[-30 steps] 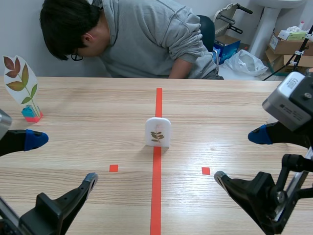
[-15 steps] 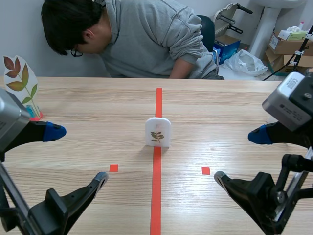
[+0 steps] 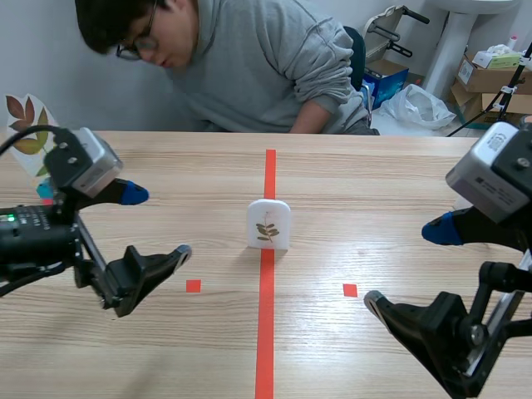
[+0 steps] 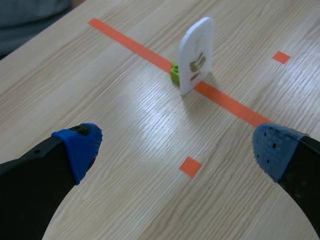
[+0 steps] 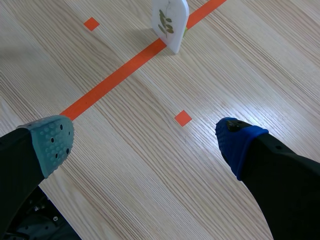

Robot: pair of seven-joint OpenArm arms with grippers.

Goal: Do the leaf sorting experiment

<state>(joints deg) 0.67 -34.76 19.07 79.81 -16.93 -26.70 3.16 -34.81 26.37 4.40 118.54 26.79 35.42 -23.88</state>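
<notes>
**Task thing.** The leaf card (image 3: 268,224) is a white, round-topped plate bearing one pressed sprig. It stands upright at the centre of the scene view, directly on the orange tape line (image 3: 266,332) that runs up the middle of the counter (image 3: 374,183). In the left wrist view the leaf card (image 4: 196,56) sits in a small green base (image 4: 174,73). Nothing touches it.

**Left tool.** The left tool (image 3: 156,223) hangs at the middle left of the scene view, above the counter and well apart from the card. Its jaws are spread wide and hold nothing. In the left wrist view the left tool (image 4: 176,149) shows both blue pads far apart, with the card ahead of it.

**Right tool.** The right tool (image 3: 406,264) occupies the lower right of the scene view, also well apart from the card. Its jaws are spread wide and hold nothing. In the right wrist view the right tool (image 5: 142,140) shows one grey-green pad and one blue pad, with the leaf card (image 5: 170,22) well ahead of it.

**Other items.** A second leaf card (image 3: 29,133), carrying brown and green leaves, stands at the upper left of the scene view, partly hidden behind the left arm. A person (image 3: 249,58) in a grey hooded top leans over the far edge of the counter at the top of the scene view.
</notes>
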